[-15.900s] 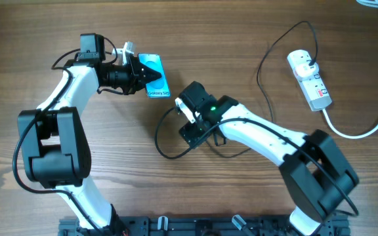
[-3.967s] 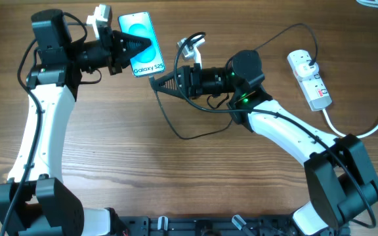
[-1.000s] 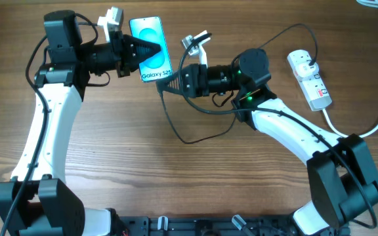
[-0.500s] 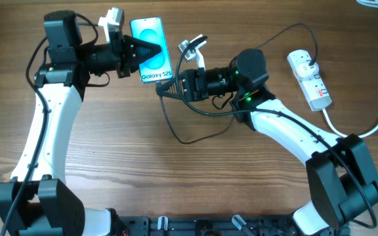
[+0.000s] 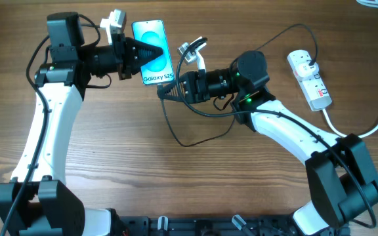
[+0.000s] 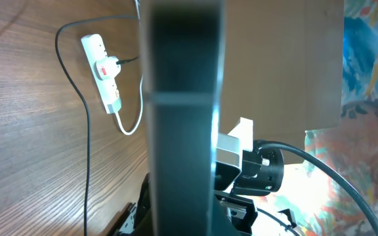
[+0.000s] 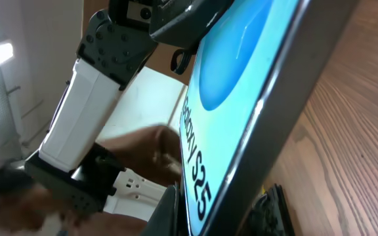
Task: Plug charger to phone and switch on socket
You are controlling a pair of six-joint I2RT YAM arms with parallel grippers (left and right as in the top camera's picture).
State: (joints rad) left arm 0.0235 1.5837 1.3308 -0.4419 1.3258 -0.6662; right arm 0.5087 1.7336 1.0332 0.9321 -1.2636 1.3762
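Note:
My left gripper [image 5: 151, 54] is shut on the phone [image 5: 151, 33] and holds it off the table with its teal screen facing up. In the left wrist view the phone [image 6: 182, 98] shows as a dark band, edge-on. My right gripper [image 5: 165, 92] is shut right at the phone's "Galaxy S25" end. In the right wrist view its fingers [image 7: 169, 213] straddle that end of the phone [image 7: 241, 85]. The black charger [image 5: 176, 134] cable runs out from these fingers, and its connector is hidden between them. The white socket [image 5: 310, 80] lies at the far right with a white plug in it.
A thick white cord [image 5: 359, 131] curves from the socket towards the table's right edge. The charger cable loops across the middle of the wooden table and back up to the socket [image 6: 104, 72]. Bare wood lies in front of both arms.
My right gripper's jaws have closed at the phone's bottom end. The phone and both grippers have shifted only slightly.

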